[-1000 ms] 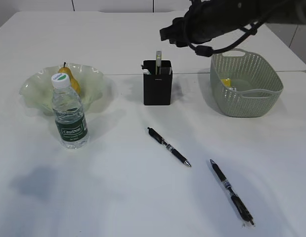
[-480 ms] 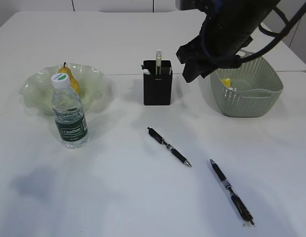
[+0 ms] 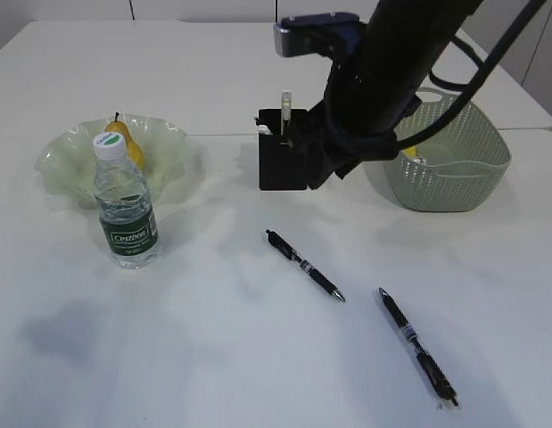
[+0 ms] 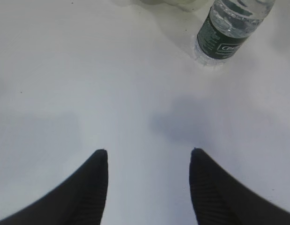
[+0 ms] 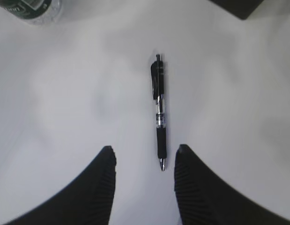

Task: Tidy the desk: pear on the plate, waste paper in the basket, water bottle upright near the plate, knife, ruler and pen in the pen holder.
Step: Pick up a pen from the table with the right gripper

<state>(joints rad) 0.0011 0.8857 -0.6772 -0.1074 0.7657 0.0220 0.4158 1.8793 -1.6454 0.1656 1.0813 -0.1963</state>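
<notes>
pear: we can see it (image 3: 126, 141) sitting in the plate (image 3: 173, 152), far left of the counter (image 3: 213, 357), partly hidden behind the bottle cap, stem poking up.
water bottle: it (image 3: 126, 203) stands upright with the white cap on, just in front of the plate on the near side; the left wrist view catches its lower part at the top right.
pen holder: black box (image 3: 277, 162) around the middle of the far side, something white and stick-like poking out the top; we can't tell which item that is. The right arm's dark bulk covers its right edge.
basket: green woven one (image 3: 454, 174) at far right, partly behind the arm, a bit of yellow showing inside.
pens: two black ones lying flat on the counter. One (image 3: 304, 265) is near the middle, in front of the pen holder; the other (image 3: 416, 346) is further right and nearer to us. They're well apart.
right tool: it (image 5: 144, 157) hangs above the middle pen, jaws moderately apart with nothing in them; in the wrist view the pen tip lies between the two fingers (image 5: 105, 164).
left tool: it (image 4: 148, 157) hovers over bare counter near the left, fingers spread fairly wide and empty, the bottle well off to its far right.
</notes>
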